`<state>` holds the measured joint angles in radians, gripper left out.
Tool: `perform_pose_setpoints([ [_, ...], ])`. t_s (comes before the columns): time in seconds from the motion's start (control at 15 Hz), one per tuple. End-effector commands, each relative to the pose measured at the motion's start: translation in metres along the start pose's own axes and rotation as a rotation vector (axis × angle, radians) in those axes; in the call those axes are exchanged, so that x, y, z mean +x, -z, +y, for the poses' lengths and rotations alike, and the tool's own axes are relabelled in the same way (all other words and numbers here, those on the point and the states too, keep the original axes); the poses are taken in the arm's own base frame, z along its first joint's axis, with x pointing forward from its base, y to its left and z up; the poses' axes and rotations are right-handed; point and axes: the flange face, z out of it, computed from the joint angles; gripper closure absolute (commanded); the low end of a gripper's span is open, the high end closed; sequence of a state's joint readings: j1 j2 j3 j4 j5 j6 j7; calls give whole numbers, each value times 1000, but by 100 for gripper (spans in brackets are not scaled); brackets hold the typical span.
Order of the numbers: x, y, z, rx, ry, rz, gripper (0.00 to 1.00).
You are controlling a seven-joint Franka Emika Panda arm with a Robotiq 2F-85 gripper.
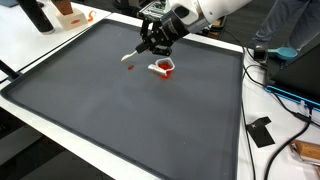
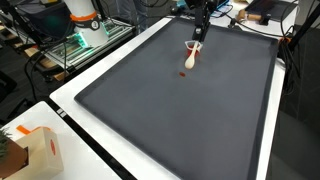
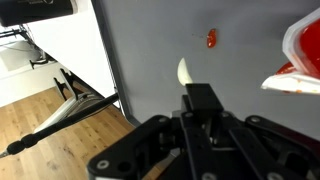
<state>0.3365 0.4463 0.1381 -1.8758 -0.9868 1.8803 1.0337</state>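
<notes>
Item: Robotiq gripper (image 1: 152,45), on the one arm, reaching in over the far part of the mat and tilted low toward it. State: jaws drawn close together on a white utensil (image 1: 135,54), a slim piece that sticks out from between the fingers and slants down toward the mat; in the wrist view its pale, pointed tip (image 3: 183,72) shows just ahead of the black fingers (image 3: 200,98). Whether the tip touches the mat cannot be told. Nearest thing: small red blob on the mat a little beyond the utensil's tip and apart from it; it also shows as a red spot in an exterior view (image 2: 184,73). Next: red and white cup (image 1: 163,67), on the mat just beside the gripper, not held; the wrist view cuts it off at the frame edge (image 3: 300,55). Support: dark grey mat (image 1: 120,110), covering most of a white table (image 1: 60,122). Surroundings: a flat black object (image 1: 262,132) and cables (image 1: 285,95) on the table's bare strip beside the mat; a cardboard box (image 2: 40,150) at a table corner, well apart from the gripper; wooden floor (image 3: 50,125) beyond the table edge in the wrist view.
</notes>
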Motion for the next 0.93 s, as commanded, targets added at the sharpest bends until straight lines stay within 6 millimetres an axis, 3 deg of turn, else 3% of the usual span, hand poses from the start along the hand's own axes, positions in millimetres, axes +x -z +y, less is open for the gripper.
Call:
perform_pose_setpoints([
  [0.0,3,-2,-4,1,4,-18,97],
  [0.47,9,0,7,57,23,-58,97],
  [0.87,14,6,29,152,63,-145,97],
])
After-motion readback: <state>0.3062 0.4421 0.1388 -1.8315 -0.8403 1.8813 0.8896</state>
